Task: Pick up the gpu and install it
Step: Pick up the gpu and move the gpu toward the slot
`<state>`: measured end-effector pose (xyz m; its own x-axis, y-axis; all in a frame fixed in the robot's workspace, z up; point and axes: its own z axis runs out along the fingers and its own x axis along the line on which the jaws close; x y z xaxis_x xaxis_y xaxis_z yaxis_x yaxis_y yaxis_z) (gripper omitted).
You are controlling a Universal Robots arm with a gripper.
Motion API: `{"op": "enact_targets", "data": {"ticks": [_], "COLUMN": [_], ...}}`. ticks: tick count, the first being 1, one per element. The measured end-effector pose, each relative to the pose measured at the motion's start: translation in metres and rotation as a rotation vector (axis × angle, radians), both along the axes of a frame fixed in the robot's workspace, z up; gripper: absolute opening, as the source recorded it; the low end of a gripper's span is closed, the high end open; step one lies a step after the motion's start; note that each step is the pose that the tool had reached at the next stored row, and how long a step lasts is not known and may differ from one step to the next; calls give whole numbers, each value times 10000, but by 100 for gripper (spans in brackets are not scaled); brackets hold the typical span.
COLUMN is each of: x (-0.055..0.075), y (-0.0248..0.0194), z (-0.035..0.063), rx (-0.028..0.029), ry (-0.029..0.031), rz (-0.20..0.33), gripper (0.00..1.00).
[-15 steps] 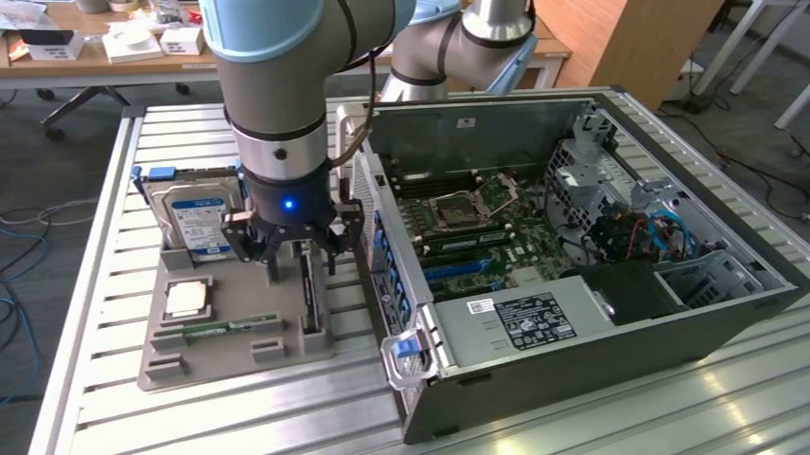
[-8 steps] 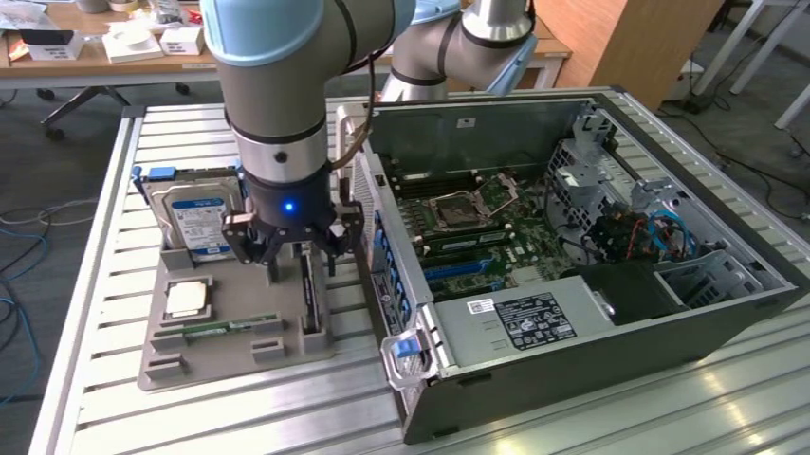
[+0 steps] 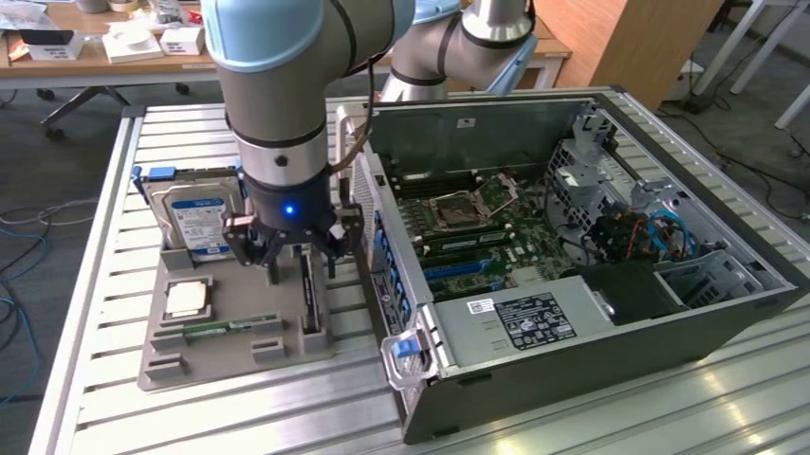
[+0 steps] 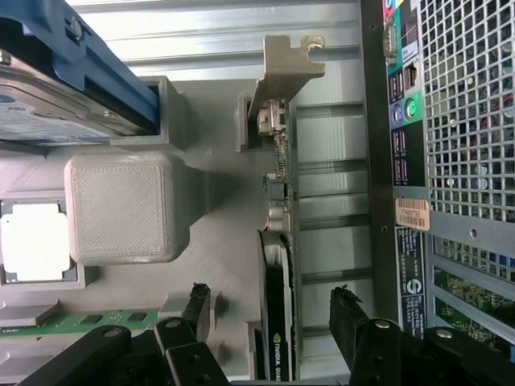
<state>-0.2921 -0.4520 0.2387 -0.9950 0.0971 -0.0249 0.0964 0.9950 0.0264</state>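
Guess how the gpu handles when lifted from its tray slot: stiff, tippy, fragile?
Probably stiff: the gpu looks like a rigid board standing on edge in the tray. Weight is likely uneven, with the metal bracket at one end, so it may tilt. Exposed components suggest it is fragile; the open gripper straddles it.

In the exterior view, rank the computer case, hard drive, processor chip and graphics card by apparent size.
1. computer case
2. hard drive
3. processor chip
The graphics card stands edge-on, partly behind the gripper, so I can't rank it fairly.
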Motion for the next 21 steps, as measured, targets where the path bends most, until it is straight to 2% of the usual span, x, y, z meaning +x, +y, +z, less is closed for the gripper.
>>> {"op": "enact_targets", "data": {"ticks": [21], "x": [0], "y": [0], "z": [-140], "rx": [0], "ry": [0], "rz": [0], "gripper": [71]}}
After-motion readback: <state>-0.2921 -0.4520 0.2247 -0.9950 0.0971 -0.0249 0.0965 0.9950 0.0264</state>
